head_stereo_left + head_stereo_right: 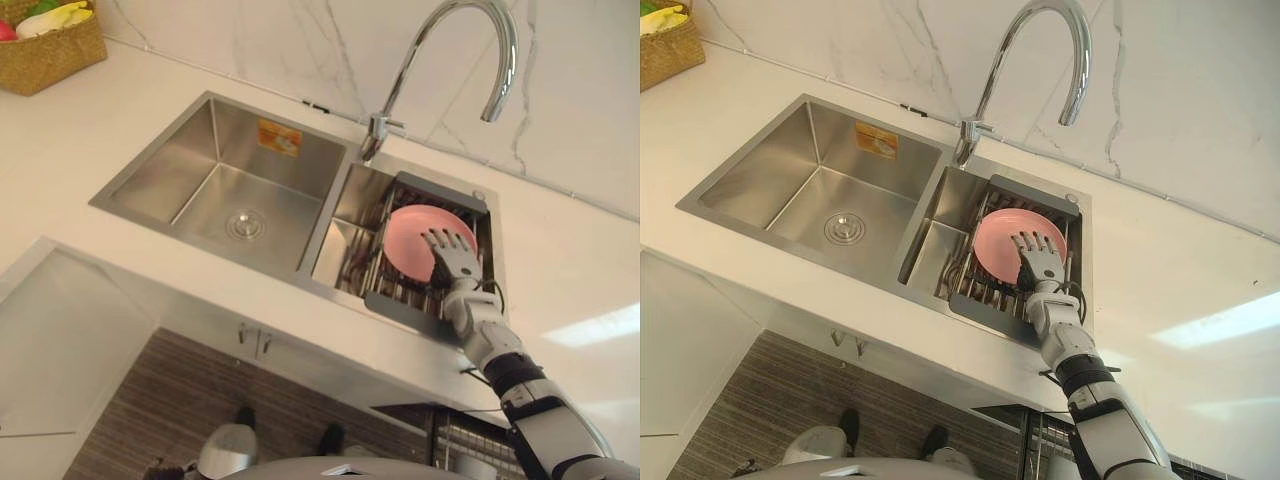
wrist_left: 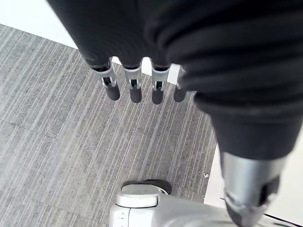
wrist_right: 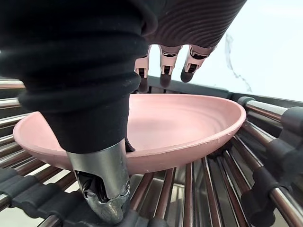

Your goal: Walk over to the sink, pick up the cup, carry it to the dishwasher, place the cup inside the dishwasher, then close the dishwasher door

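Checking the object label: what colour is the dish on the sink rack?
Pink, a plain shallow dish; clearest in the right wrist view.

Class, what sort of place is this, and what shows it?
Probably a kitchen: a stainless steel double sink set in a white counter, a curved chrome tap, and a pink shallow dish on a metal draining rack.

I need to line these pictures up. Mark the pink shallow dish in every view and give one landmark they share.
Left eye view: the pink shallow dish is right of centre, on the dark-framed metal rack.
Right eye view: the dish is just right of centre, on the same rack.
Right wrist view: the dish lies across the middle, on the rack bars.
Left wrist view: grey striped floor past the left hand.
Shared landmark: the right hand over the dish.
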Robot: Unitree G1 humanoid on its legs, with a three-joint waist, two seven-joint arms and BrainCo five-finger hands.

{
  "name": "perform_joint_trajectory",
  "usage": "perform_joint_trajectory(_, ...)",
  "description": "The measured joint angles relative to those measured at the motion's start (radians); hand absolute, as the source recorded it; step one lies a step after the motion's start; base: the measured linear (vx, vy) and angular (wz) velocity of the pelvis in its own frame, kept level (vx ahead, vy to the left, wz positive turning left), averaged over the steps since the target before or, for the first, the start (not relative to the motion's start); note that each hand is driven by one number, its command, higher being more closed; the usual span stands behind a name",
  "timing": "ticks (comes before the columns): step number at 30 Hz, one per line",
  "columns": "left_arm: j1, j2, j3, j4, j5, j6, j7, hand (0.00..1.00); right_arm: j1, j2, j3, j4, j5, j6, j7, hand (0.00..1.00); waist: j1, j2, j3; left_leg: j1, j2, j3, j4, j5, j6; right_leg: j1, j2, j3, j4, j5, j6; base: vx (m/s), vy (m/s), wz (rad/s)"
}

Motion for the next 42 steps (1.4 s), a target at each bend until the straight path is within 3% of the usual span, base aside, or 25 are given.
perform_joint_trajectory(11, 0.002, 0.0, 0.001, 0.0, 0.0, -0.006, 0.0, 0.0, 0.041, 0.0, -0.002, -0.083, -0.036, 0.06, -0.052, 0.0, -0.01, 0.009, -0.001, -0.017, 0.005, 0.0, 0.042, -0.024, -0.003, -0.001, 0.002, 0.002, 0.005, 0.002, 0.004, 0.0, 0.0, 0.0)
perform_joint_trajectory(33, 0.005, -0.006, 0.003, -0.001, 0.001, -0.024, -0.001, 0.0, 0.037, 0.0, -0.002, -0.112, -0.027, 0.079, -0.132, 0.0, -0.007, 0.021, 0.002, -0.07, 0.012, -0.009, 0.125, -0.057, 0.006, -0.011, 0.003, -0.005, 0.003, 0.0, 0.0, 0.0, 0.0, 0.01)
perform_joint_trajectory(42, 0.006, -0.01, 0.009, -0.001, 0.0, -0.037, -0.009, 0.0, -0.001, -0.001, 0.0, -0.069, 0.163, 0.096, -0.153, 0.0, -0.006, 0.03, 0.01, -0.111, 0.013, -0.027, 0.154, -0.061, 0.004, -0.028, 0.002, -0.023, 0.003, 0.002, -0.003, -0.02, -0.004, 0.05)
